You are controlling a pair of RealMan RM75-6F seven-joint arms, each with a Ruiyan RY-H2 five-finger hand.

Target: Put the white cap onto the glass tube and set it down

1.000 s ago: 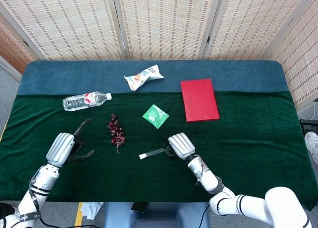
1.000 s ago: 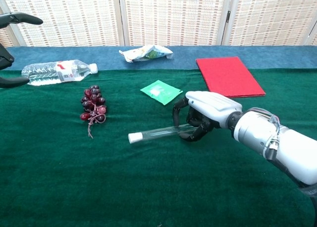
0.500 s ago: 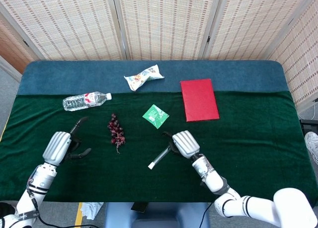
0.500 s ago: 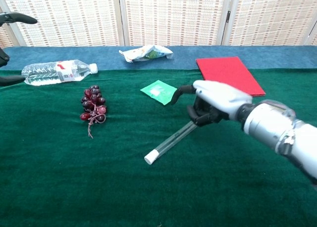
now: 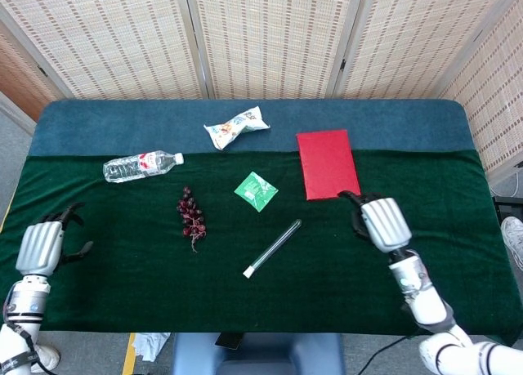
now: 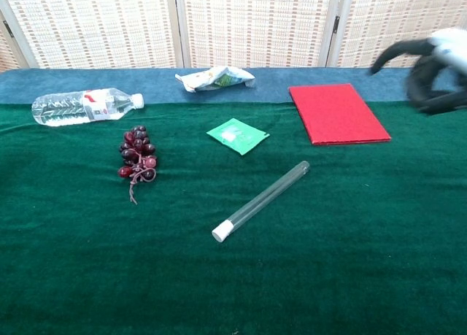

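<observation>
The glass tube (image 5: pixel 275 244) (image 6: pixel 268 195) lies slantwise on the green cloth, mid-table, with the white cap (image 5: pixel 248 272) (image 6: pixel 220 233) fitted on its near end. No hand touches it. My right hand (image 5: pixel 378 222) (image 6: pixel 434 67) hovers well to the right of the tube, its fingers apart and holding nothing. My left hand (image 5: pixel 42 246) is at the table's left edge, far from the tube, fingers curved apart and empty; the chest view does not show it.
A bunch of dark grapes (image 5: pixel 191 216) lies left of the tube and a green packet (image 5: pixel 256 189) just behind it. A red book (image 5: pixel 327 164), a water bottle (image 5: pixel 140 166) and a snack bag (image 5: pixel 235 127) lie further back.
My right hand let go of the capped tube and drew away to the right. The tube now lies alone on the cloth. My left hand pulled back to the left edge.
</observation>
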